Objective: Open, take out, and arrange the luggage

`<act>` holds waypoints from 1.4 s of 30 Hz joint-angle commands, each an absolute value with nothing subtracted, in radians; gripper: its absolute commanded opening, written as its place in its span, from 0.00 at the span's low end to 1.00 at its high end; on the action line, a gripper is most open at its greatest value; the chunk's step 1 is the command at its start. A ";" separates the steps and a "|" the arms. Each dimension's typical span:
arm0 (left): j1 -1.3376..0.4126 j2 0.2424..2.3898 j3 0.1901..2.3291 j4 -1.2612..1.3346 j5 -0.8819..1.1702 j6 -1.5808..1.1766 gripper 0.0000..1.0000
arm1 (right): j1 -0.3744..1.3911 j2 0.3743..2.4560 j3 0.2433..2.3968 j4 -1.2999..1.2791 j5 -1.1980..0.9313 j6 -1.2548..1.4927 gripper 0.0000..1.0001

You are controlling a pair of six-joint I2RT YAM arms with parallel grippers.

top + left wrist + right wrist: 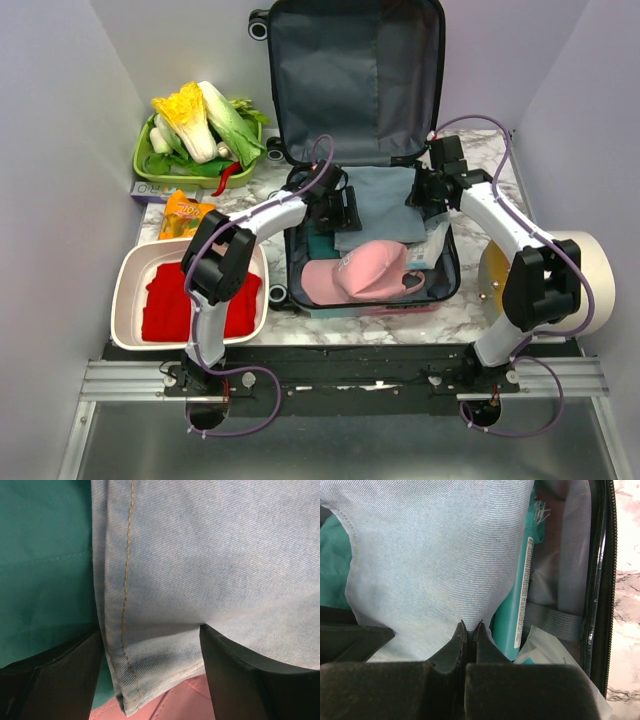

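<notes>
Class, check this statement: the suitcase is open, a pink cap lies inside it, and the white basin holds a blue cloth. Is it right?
No: the top external view shows the cloth in the white basin is red, not blue. The suitcase is open, with the pink cap inside.

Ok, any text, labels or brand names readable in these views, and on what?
No text is legible.
Pink cap: white lettering, too small to read.
Orange packet: print blurred.
Purple box under the green basket: marks too small.
White label strip on the teal item in the luggage: fine print, blurred.
Denim cloth: none.
</notes>
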State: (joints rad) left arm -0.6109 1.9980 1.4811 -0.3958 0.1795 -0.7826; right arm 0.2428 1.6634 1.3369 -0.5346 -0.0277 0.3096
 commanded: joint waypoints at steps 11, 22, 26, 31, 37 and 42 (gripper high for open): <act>-0.640 2.009 1.586 -0.364 0.230 -0.793 0.38 | 0.238 1.614 1.310 -0.492 -0.077 0.299 0.01; -0.635 1.942 1.724 -0.440 0.135 -0.680 0.00 | 0.241 1.522 1.351 -0.410 -0.201 0.253 0.01; -0.627 1.873 1.720 -0.457 0.101 -0.666 0.00 | 0.264 1.483 1.379 -0.414 -0.235 0.259 0.01; -0.623 1.717 1.657 -0.515 -0.023 -0.653 0.00 | 0.360 1.451 1.405 -0.417 -0.220 0.278 0.01; -0.609 1.504 1.546 -0.567 -0.182 -0.681 0.00 | 0.543 1.500 1.577 -0.407 -0.160 0.314 0.01; -0.577 1.306 1.413 -0.635 -0.343 -0.752 0.00 | 0.707 1.560 1.696 -0.357 -0.141 0.356 0.01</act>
State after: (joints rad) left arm -0.6041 1.4483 1.4918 -0.5564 -0.1528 -0.6884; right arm 0.6121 1.5181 1.6016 -0.4496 -0.1440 0.3023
